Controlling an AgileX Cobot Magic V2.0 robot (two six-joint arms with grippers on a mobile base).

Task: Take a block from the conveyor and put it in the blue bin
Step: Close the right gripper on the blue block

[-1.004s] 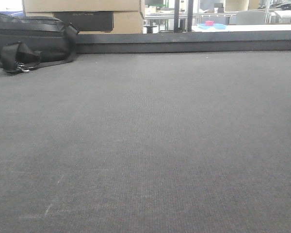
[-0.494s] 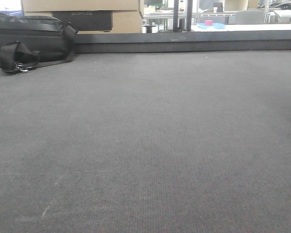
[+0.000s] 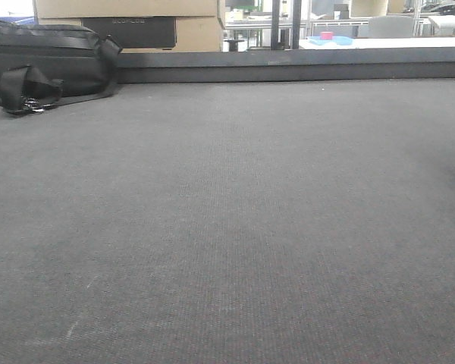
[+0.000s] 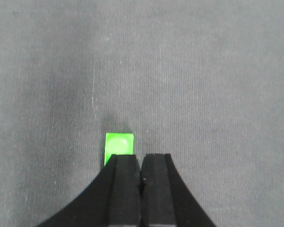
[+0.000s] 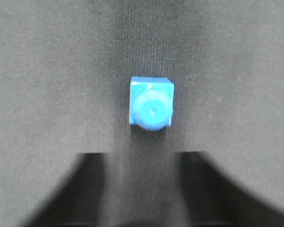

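Observation:
In the left wrist view a bright green block lies on the grey conveyor belt. My left gripper is shut with nothing in it, and its left fingertip overlaps the block's near edge. The right wrist view is blurred: a blue block with a round stud lies on the belt, ahead of my open right gripper and centred on its gap. Neither gripper shows in the front view, which is mostly filled by the belt. I cannot make out the blue bin.
A black bag lies at the belt's far left corner, with cardboard boxes behind it. A dark raised rail runs along the far edge. Far behind, a flat light-blue thing holds something pink.
The front view has barely changed: the bag and boxes sit in the same place in the frame as a second ago. Only a shadow at the belt's right edge differs.

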